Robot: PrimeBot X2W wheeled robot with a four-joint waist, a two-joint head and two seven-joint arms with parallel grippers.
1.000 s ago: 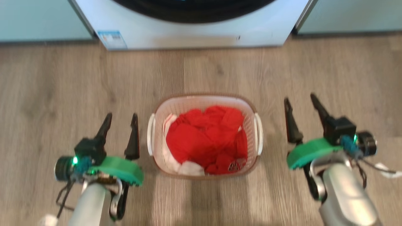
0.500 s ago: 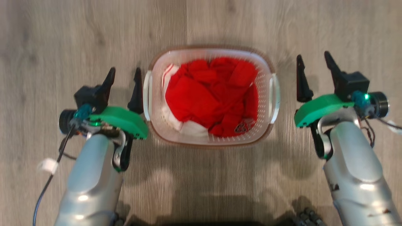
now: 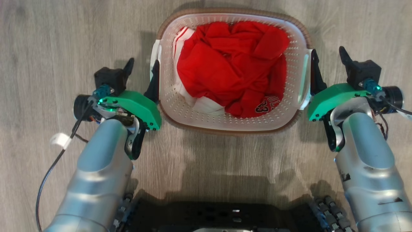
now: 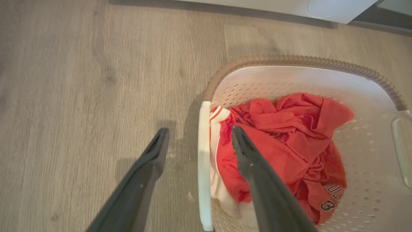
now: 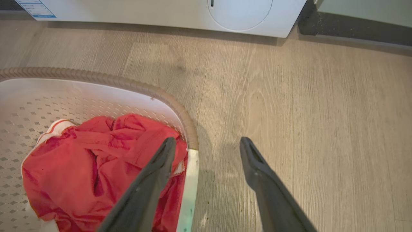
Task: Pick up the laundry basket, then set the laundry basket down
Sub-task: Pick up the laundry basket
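L gripper (image 3: 143, 62), R gripper (image 3: 327, 51) full-open astride basket (image 3: 231, 130) handles (image 4: 204, 161).

Bright, even indoor light fills every view. In the head view, soft grey shadows of the robot's arms and body lie on the floor (image 3: 48, 38) on the near side of the laundry basket (image 3: 231, 131). Pale highlights sit on the silver forearms (image 3: 96, 174). In the left wrist view the floor's grain smears at the left. There the left pincer (image 4: 200, 129) has fingers (image 4: 138, 183) that go soft near the lens and cast a faint shadow.
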